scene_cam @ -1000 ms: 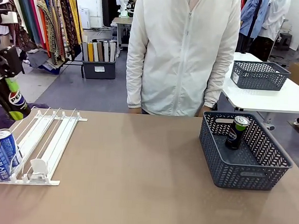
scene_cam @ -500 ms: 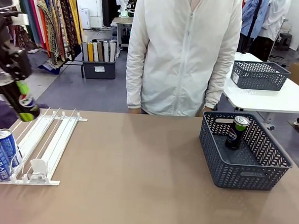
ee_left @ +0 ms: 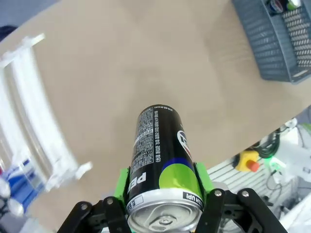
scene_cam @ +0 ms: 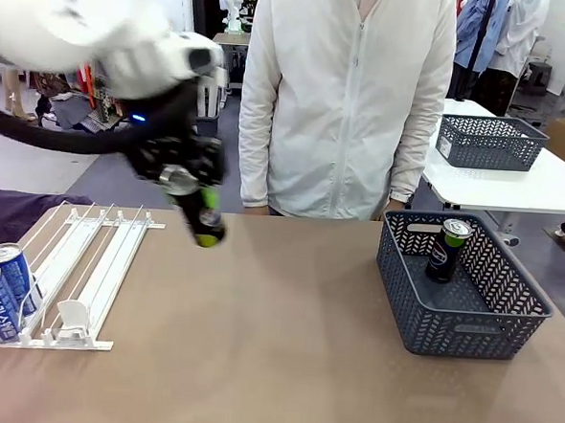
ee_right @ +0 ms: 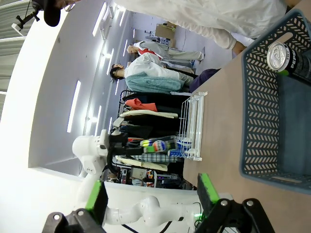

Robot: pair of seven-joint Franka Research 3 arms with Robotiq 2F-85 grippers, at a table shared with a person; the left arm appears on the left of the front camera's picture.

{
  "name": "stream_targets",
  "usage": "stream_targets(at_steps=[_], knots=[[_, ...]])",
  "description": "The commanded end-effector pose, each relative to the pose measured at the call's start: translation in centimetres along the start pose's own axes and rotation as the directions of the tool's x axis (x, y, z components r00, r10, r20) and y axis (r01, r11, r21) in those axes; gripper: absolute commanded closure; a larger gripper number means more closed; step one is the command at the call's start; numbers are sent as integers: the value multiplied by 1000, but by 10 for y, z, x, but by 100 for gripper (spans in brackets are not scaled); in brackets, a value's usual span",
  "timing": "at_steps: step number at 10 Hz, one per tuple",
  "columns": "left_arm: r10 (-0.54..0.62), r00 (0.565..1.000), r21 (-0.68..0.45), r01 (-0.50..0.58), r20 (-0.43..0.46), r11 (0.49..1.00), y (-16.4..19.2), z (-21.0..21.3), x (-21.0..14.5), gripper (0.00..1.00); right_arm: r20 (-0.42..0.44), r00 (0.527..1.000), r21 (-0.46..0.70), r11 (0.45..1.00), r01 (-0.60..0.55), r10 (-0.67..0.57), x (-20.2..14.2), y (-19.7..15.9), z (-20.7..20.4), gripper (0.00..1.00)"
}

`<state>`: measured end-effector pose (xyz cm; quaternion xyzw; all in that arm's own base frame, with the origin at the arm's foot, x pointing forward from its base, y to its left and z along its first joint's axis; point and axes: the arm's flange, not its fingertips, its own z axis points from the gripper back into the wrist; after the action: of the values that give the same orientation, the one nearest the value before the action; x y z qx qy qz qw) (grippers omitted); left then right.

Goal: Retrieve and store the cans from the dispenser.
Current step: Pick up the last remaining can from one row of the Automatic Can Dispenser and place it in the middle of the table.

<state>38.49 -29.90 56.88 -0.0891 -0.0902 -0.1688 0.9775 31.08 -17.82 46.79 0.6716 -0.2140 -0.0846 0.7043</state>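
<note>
A black can with green trim [scene_cam: 203, 218] hangs tilted above the table, past the far right end of the dispenser [scene_cam: 92, 262], with my left gripper [scene_cam: 192, 201] shut on it. The left wrist view has the same can [ee_left: 161, 160] clamped between the green pads of that gripper [ee_left: 163, 191], silver top toward the camera. Two blue cans [scene_cam: 4, 286] stand at the front of the white rack's left lanes. Another black can [scene_cam: 447, 248] leans inside the grey basket [scene_cam: 448, 327]. My right gripper [ee_right: 151, 194] stands open beside the basket [ee_right: 257, 111], nothing between its fingers.
A person in a white jacket [scene_cam: 347, 100] stands at the far edge, hands low at the table. The brown tabletop between rack and basket is bare. A second grey basket [scene_cam: 488, 143] sits on a white table behind.
My left arm has swung right with the black can, from above the dispenser's far left to beyond its right end, toward the table's middle. Nothing else moved.
</note>
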Motion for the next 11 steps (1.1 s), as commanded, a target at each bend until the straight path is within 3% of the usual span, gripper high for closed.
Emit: stream_targets(at_steps=[1,3,5,8,11], knots=[[-106,993,15,107,-52,994,-36,-25,63,100,-10,1000,-5,1000,-25,25,0,0,2,0],[-209,968,74,221,-142,972,-84,-79,91,100,-10,1000,-5,1000,-25,25,0,0,2,0],[-216,948,75,239,-233,968,-95,-117,92,100,-10,1000,-5,1000,-25,25,0,0,2,0],[-244,944,119,274,-223,954,-98,-161,81,100,-10,1000,-5,1000,-25,25,0,0,2,0],[-213,956,145,244,-204,959,-80,-174,80,100,-10,1000,-5,1000,-25,25,0,0,2,0]])
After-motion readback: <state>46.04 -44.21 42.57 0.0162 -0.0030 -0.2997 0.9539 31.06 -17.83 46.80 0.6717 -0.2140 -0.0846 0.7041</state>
